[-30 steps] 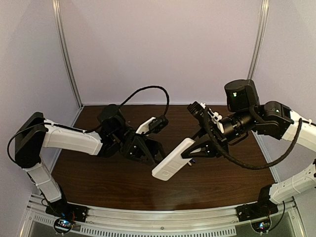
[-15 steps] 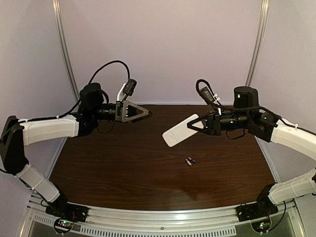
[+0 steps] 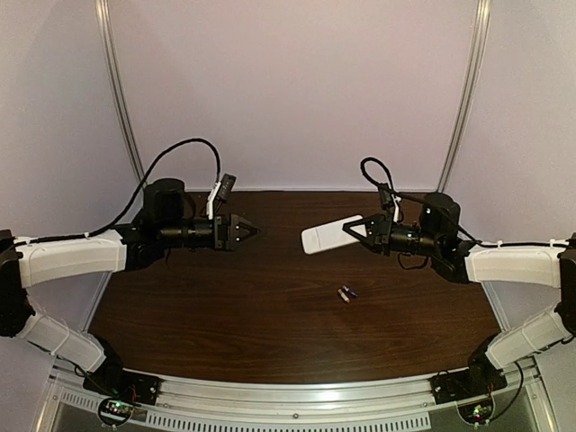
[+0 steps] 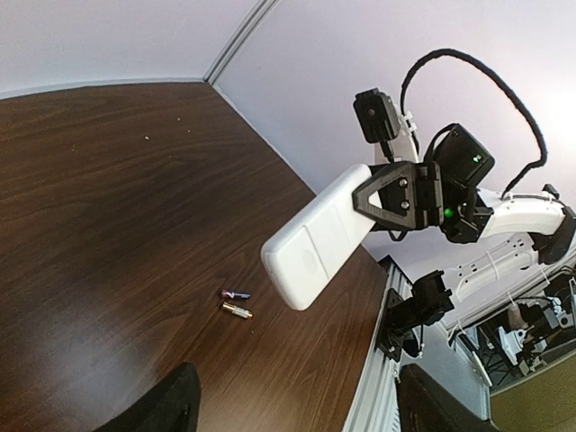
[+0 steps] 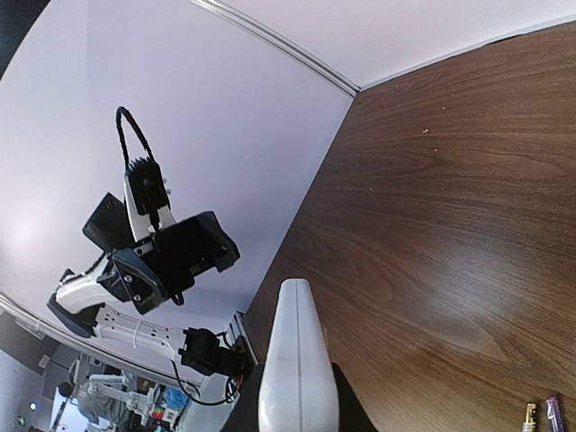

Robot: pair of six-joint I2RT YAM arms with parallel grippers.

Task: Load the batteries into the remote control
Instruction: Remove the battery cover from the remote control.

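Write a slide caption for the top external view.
Right end effector holds the remote control aloft; both batteries lie on the table; left end effector hangs open, empty.

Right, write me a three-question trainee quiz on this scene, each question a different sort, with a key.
1. True or false: the batteries are already inside the remote control.
2. Fill in: the left gripper is ___ and holds nothing.
3. Which one holds the remote control off the surface? A the left gripper; B the right gripper; C neither.

Key: 1 false, both lie loose on the table; 2 open; 3 B.
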